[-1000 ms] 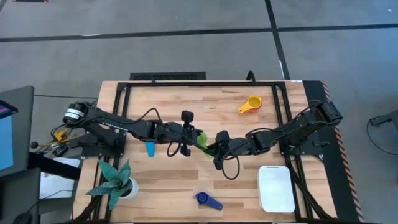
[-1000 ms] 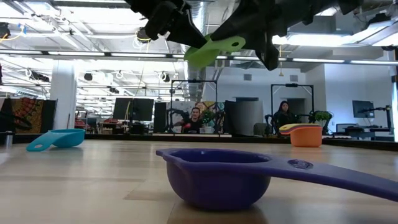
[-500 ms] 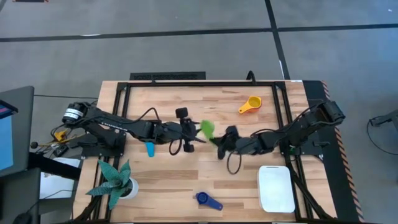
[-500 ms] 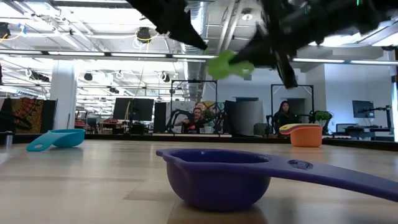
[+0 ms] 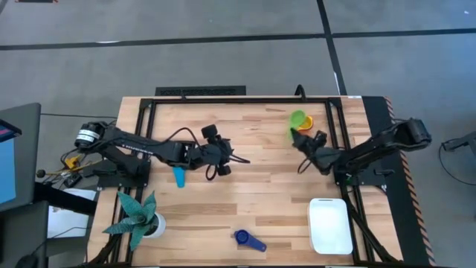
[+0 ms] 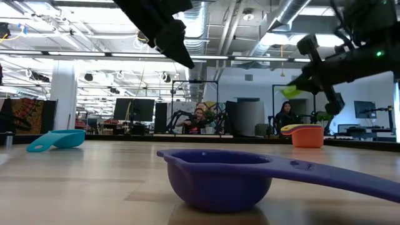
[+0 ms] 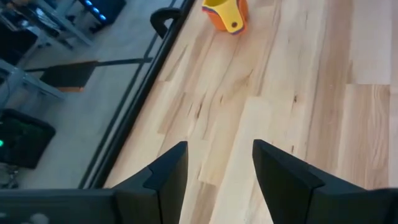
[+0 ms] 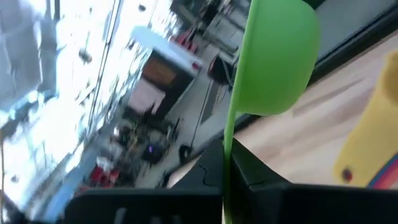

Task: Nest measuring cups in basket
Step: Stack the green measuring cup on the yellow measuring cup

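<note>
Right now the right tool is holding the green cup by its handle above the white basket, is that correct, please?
Not quite: the right tool does hold the green cup by its handle, but above the yellow and orange cups at the table's far side, not the white basket. The high view shows it.

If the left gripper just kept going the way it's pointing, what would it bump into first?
The left gripper, open and empty, points across bare table toward the yellow-and-orange stacked cups near the far edge. Those look like the first thing roughly in its line, though slightly off to one side; it might pass them.
</note>
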You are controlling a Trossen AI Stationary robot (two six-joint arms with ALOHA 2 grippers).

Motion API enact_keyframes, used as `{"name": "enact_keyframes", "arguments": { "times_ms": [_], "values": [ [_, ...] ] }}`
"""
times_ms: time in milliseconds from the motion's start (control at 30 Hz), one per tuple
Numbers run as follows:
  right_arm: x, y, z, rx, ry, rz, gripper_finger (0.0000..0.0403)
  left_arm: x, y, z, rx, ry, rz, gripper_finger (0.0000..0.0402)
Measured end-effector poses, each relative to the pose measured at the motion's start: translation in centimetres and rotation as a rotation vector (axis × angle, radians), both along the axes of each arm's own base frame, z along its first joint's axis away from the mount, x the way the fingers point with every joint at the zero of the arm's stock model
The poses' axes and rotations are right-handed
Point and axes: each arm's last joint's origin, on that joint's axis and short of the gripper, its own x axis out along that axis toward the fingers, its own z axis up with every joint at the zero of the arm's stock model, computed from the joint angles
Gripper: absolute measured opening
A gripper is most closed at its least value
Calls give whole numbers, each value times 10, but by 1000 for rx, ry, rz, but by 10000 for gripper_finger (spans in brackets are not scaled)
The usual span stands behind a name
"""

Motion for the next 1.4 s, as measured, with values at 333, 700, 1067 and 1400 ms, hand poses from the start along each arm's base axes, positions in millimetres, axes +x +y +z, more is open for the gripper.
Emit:
{"name": "enact_keyframes", "arguments": {
  "times_ms": [333,700,1067,1400],
  "values": [
    [-24,-31,-25,225,-227,-61,20,2,8,0,-69,-31,-10,171],
    [-26,-30,-29,291,-311,-110,40,1,8,-1,-70,-14,-14,171],
    [-28,-17,-31,252,-349,-213,48,1,7,-2,-62,2,-21,171],
    [-31,-17,-43,294,-241,-187,49,1,9,-3,-76,-4,-9,171]
  ]
}}
